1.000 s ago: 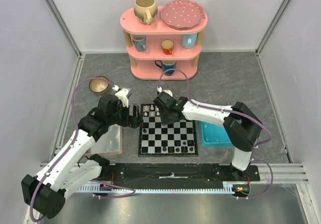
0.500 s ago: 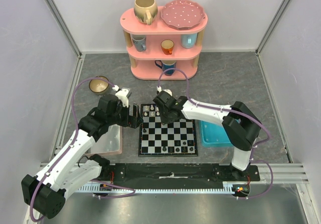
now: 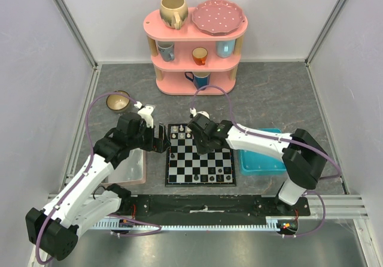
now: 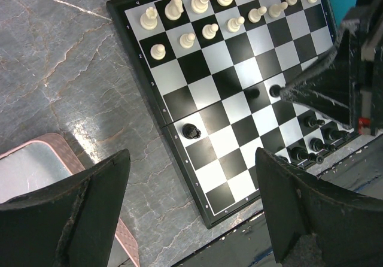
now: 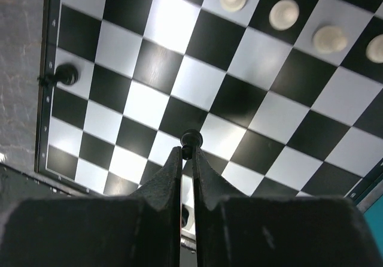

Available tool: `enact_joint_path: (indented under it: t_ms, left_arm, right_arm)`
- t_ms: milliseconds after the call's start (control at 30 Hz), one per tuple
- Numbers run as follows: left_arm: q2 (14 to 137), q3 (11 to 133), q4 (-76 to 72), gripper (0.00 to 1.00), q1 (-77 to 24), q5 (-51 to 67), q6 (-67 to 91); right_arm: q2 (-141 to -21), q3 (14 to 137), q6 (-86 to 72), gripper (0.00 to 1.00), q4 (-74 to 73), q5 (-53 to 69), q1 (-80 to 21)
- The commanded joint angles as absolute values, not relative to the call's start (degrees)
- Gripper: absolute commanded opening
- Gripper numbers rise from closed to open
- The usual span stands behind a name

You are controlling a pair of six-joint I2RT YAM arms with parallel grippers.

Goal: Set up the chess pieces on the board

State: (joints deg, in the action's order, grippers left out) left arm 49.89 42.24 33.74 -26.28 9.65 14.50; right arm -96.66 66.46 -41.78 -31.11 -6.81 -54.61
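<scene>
The board (image 3: 190, 160) lies between my two arms. Cream-white chess pieces (image 4: 209, 3) stand in rows along its far side, and black ones (image 4: 311, 150) stand along the near side. My right gripper (image 5: 187, 151) is shut on a small black pawn (image 5: 191, 139), held by its neck over the middle squares. The same pawn (image 4: 274, 91) shows in the left wrist view. A lone black piece (image 4: 190, 130) stands at the board's left edge. My left gripper (image 4: 191, 156) is open and empty, by the board's left edge.
A pink-rimmed grey tray (image 3: 133, 170) lies left of the board and a blue tray (image 3: 262, 161) right of it. A pink shelf (image 3: 194, 45) with cups and a plate stands at the back. A small bowl (image 3: 118, 102) sits at the far left.
My right gripper has closed on the black pawn, and that arm has shifted slightly right and nearer over the board. The left arm has not moved.
</scene>
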Motion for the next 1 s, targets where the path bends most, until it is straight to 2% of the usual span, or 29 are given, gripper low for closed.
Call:
enact_joint_path:
  t_ms: [0, 333, 967]
  left_arm:
    - [50.0, 42.4, 32.1, 0.91, -26.5, 11.0, 12.7]
    - [50.1, 42.4, 32.1, 0.91, -26.5, 11.1, 12.7]
    - [49.9, 42.4, 32.2, 0.91, -26.5, 11.2, 12.7]
  right_arm:
    - [-93.3, 64.7, -41.8, 0.13, -33.0, -5.9, -56.6]
    - [-91.1, 59.9, -43.2, 0.13, -33.8, -5.6, -58.7]
    - [-89.8, 59.0, -43.9, 0.13, -35.0, -4.5, -61.3]
